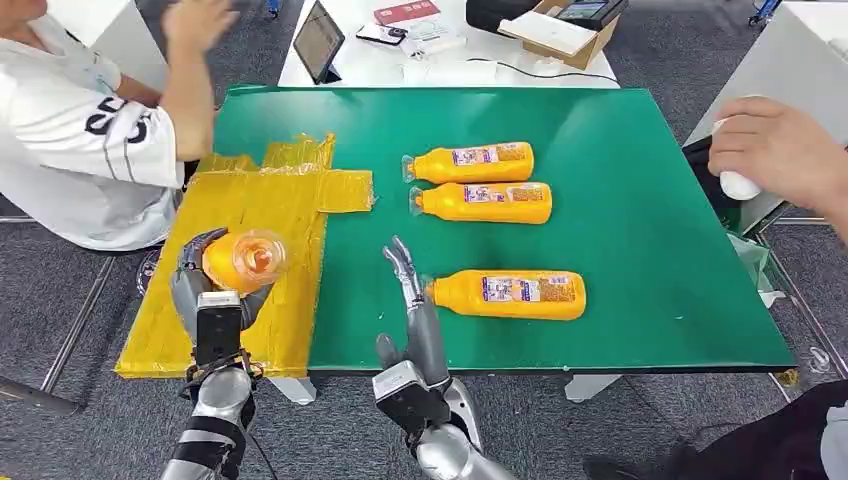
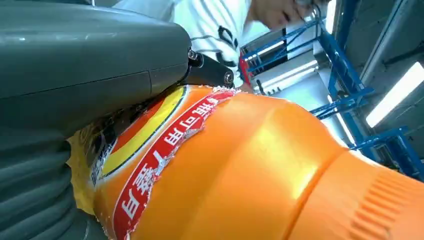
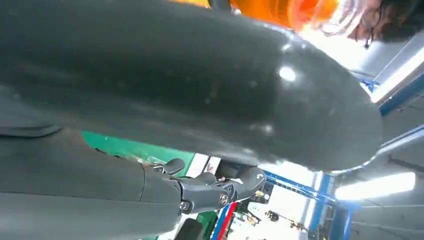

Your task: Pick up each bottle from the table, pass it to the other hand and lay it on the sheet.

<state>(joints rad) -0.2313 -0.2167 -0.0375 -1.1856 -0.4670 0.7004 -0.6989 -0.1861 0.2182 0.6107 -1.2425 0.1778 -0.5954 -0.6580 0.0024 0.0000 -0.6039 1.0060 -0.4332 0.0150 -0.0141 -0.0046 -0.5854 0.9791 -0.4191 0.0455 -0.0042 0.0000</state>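
One bottle gripped within left fingers.

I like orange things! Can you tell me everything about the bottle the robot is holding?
The bottle is orange plastic, shiny, with a ribbed orange cap and a label in yellow, orange and a red band with white writing; the label's edge looks torn. The left hand grips its body and holds it above the yellow sheet, off the table, one end pointing toward the head camera. Nothing but the hand touches it.
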